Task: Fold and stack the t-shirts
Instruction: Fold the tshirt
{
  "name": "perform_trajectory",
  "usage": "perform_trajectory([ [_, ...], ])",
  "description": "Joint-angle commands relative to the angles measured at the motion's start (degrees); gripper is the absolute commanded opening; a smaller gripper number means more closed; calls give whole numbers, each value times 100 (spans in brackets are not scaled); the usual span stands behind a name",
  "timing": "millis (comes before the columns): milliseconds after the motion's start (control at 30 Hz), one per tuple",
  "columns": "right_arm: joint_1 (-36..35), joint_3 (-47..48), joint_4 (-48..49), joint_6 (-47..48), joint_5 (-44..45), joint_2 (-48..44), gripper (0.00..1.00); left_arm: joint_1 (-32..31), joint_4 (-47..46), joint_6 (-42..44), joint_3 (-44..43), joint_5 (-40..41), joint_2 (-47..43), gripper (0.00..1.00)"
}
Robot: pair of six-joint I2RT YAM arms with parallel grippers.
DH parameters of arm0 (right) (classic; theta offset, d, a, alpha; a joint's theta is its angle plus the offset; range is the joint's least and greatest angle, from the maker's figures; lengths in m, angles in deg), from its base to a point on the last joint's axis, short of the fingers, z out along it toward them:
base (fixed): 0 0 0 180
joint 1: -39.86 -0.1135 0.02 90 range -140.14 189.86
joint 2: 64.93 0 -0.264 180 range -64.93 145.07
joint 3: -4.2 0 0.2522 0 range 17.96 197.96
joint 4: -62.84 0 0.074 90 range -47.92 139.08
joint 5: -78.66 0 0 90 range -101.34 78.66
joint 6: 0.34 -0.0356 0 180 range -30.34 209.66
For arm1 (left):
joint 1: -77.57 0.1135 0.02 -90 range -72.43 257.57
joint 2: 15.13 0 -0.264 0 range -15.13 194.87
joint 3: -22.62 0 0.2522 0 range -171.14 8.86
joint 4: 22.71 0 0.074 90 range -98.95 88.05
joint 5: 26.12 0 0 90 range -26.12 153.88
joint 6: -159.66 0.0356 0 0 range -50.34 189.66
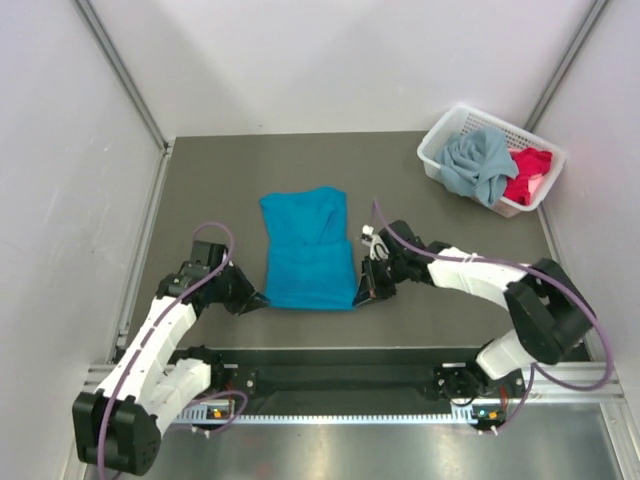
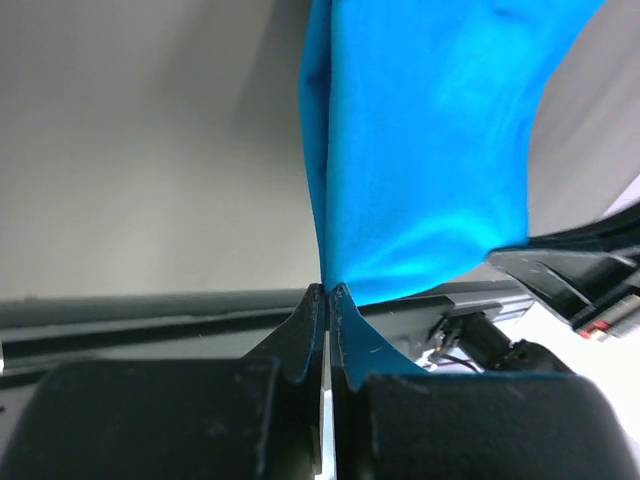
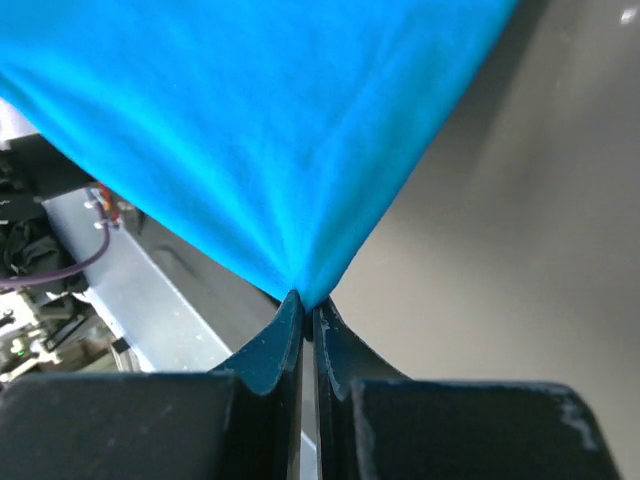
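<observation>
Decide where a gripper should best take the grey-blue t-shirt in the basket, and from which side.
Pinch the raised bunched fold on top of the grey-blue t-shirt, coming straight down. It lies crumpled in the white basket, whose walls likely block a sideways approach, and the red-pink t-shirt crowds one side.

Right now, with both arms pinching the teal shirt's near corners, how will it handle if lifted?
Likely floppy: the teal shirt tents to a point at the right fingers and creases at the left fingers. Probably light: thin pinches hold it. Expect the middle to sag when lifted.
</observation>
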Motion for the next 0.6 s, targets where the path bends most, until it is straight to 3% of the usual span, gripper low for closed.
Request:
perform_trajectory([
  [0,121,511,-729,350,224,-419,0,17,615,-193,-449,269,-18,0],
  [133,551,1589,-985,491,101,-33,0,17,318,8,-1264,593,684,0],
  [267,868,2707,-1143,649,31,861,0,218,141,421,-2390,848,1990,0],
  [567,1273,5134,-1495,895,-189,2813,0,790,123,1309,-4975,419,4725,0],
])
